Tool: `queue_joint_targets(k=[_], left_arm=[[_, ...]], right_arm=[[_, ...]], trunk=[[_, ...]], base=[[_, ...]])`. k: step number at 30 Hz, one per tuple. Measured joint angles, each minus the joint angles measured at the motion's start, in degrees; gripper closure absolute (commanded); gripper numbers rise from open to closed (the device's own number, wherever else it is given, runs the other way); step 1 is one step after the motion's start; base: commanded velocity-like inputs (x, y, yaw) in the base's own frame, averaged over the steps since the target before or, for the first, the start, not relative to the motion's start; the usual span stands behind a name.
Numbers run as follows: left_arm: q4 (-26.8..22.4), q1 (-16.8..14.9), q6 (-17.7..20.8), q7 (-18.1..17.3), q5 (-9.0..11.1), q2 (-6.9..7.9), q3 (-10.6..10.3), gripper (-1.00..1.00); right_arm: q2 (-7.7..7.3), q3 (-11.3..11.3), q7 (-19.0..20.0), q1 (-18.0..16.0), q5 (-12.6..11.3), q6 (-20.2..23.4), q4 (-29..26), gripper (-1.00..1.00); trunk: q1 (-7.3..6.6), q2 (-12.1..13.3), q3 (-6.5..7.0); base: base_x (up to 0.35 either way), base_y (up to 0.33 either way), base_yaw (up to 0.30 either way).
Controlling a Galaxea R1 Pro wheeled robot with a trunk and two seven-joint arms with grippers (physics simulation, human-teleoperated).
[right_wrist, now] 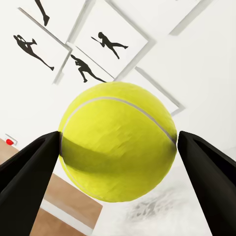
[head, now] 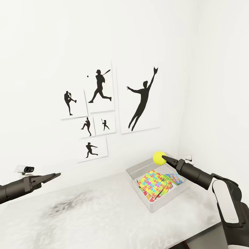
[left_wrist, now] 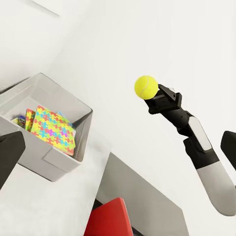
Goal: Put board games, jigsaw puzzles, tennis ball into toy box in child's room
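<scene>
While your right gripper (head: 163,158) holds the tennis ball (head: 159,157) up over the far rim of the toy box (head: 141,171), the step in hand looks like the drop — so get it centred before you let go. From the head view the ball sits above the box's back edge, not its middle, and a ball released there could strike the rim and bounce off the table (head: 89,221). Bring the wrist back toward yourself and down until the ball is low over the jigsaw puzzle (head: 154,183) lying inside; a short fall means little bounce. Then part the fingers slowly.

Your right gripper is clamped on the ball: the right wrist view shows one dark finger (right_wrist: 29,172) pressed on each side of it, spread about as wide as the ball itself, touching nothing else. The left wrist view confirms the ball is clear of the box, in the air.

Your left gripper (head: 57,175) hangs over the table's left side — its fingers are spread wide open and hold nothing.
</scene>
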Motion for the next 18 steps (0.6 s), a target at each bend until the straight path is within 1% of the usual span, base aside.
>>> queue_joint_targets(k=[18], left_arm=[[0.00,0.00,0.00,0.00,0.00,0.00,-0.04,-1.00]], right_arm=[[0.00,0.02,0.01,0.00,-0.03,0.00,-0.01,1.00]], trunk=[[0.00,0.00,0.00]], base=[[0.000,0.000,0.000]])
